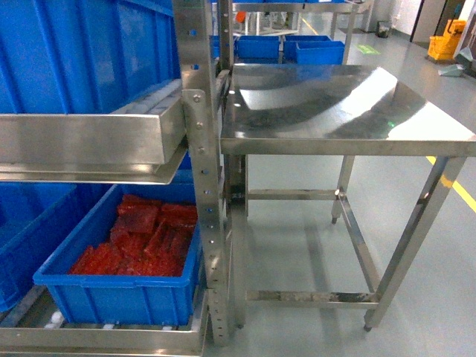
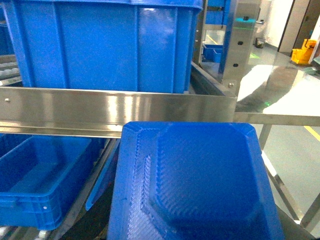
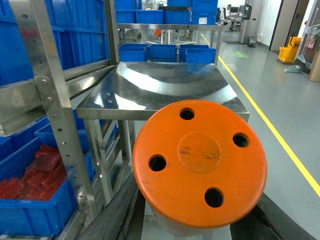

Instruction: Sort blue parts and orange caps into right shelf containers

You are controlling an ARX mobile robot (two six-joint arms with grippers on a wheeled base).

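A blue part (image 2: 200,180), a ribbed plastic moulding with a raised octagonal centre, fills the lower left wrist view. My left gripper (image 2: 195,225) holds it, fingers hidden behind it. It hangs just before the steel shelf rail (image 2: 115,112), below a large blue crate (image 2: 100,45) and right of an empty blue crate (image 2: 35,200). In the right wrist view a round orange cap (image 3: 200,160) with several holes sits between the black fingers (image 3: 112,215) of my right gripper (image 3: 200,225), which is shut on it. Neither gripper shows in the head view.
The steel rack (image 1: 201,186) carries blue crates; the lower one (image 1: 111,297) holds red pieces. A steel table (image 1: 349,137) stands right of the rack. More blue crates (image 1: 297,48) sit beyond it. A yellow mop bucket (image 1: 446,44) and a yellow floor line (image 3: 260,115) lie to the right.
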